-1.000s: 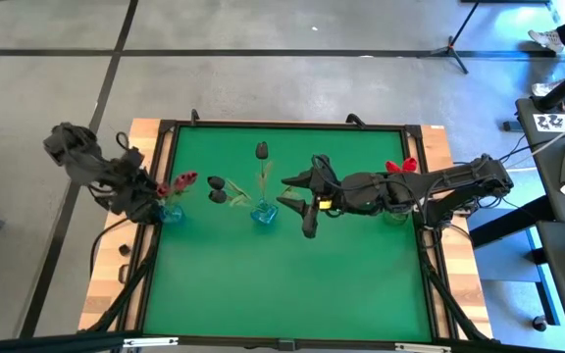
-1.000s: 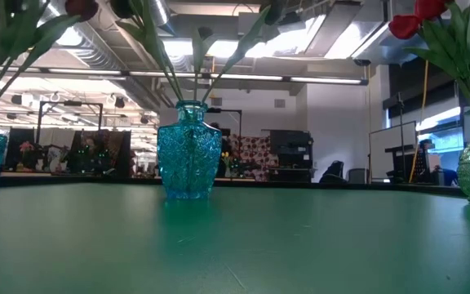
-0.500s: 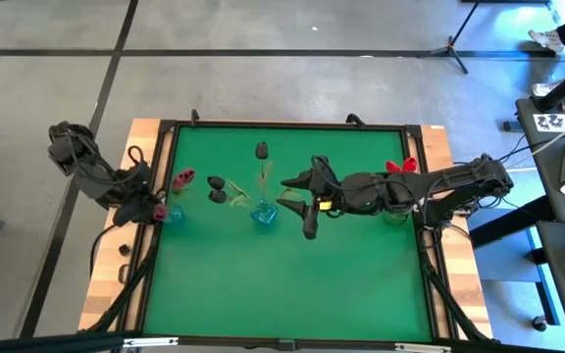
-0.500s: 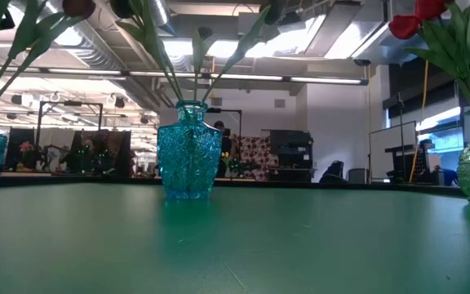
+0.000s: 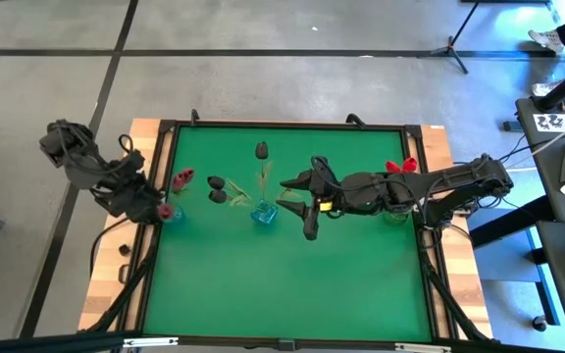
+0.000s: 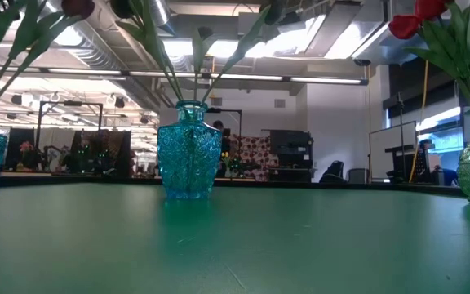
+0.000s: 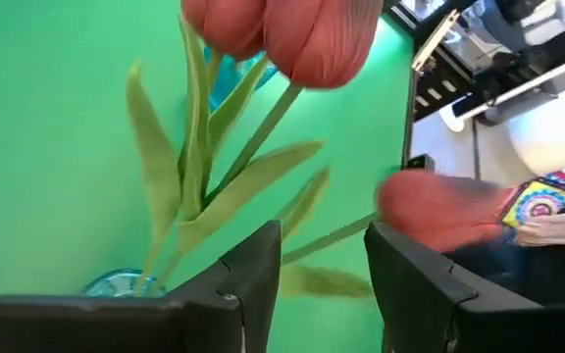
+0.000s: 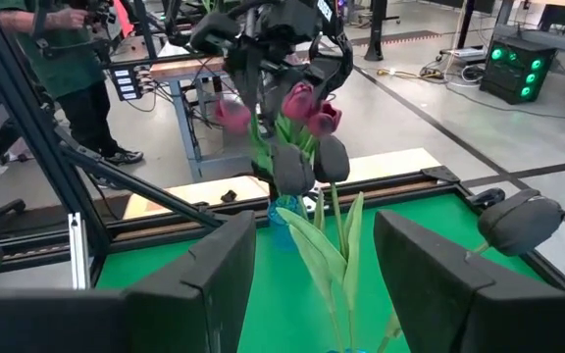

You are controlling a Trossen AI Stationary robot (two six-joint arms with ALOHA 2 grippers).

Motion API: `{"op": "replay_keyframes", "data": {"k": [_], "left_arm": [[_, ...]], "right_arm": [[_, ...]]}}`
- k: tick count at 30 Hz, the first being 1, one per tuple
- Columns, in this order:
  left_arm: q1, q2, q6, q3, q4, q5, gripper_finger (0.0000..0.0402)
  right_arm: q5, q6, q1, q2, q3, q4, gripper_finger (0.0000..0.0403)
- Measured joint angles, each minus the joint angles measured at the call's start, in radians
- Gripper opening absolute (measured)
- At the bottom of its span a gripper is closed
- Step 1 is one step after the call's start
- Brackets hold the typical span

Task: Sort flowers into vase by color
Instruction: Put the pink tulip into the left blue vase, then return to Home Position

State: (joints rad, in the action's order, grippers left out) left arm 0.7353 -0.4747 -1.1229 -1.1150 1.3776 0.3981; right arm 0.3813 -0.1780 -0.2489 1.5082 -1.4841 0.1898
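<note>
Three glass vases stand on the green mat. The left blue vase (image 5: 173, 215) holds pink tulips (image 5: 181, 177), with one pink head (image 5: 165, 210) low beside my left gripper (image 5: 153, 208). In the left wrist view my left gripper (image 7: 324, 235) is open, and that tulip's thin stem (image 7: 336, 235) runs across the gap just beyond the fingertips. The middle blue vase (image 5: 263, 213) holds near-black tulips (image 5: 216, 183). My right gripper (image 5: 300, 204) hovers open just right of it, with the dark heads (image 8: 307, 167) ahead. Red tulips (image 5: 400, 165) stand in the right vase (image 5: 395, 212).
The mat's near half (image 5: 282, 284) holds nothing. A black frame (image 5: 430, 265) rims the mat, with wooden board edges outside it. The right arm (image 5: 439, 184) lies across the right vase area. A person (image 8: 57, 59) stands beyond the table's left side.
One pink tulip's head has swung from beside the other pink head down to the near-left side of the left vase. My left gripper has shifted a little toward the table's near-left along with it. The right arm has kept still.
</note>
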Motion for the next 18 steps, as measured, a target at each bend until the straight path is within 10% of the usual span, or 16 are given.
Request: {"op": "replay_keyframes", "data": {"k": [7, 18], "left_arm": [[0.0, -0.001, 0.106, -0.003, 0.035, 0.041, 0.0155], [0.0, 0.0, 0.525, -0.07, -0.295, 0.795, 0.0151]], "right_arm": [[0.0, 0.0, 0.0, 0.0, 0.0, 0.0, 0.0209], [0.002, 0.006, 0.001, -0.001, -0.044, -0.078, 0.0209]]}}
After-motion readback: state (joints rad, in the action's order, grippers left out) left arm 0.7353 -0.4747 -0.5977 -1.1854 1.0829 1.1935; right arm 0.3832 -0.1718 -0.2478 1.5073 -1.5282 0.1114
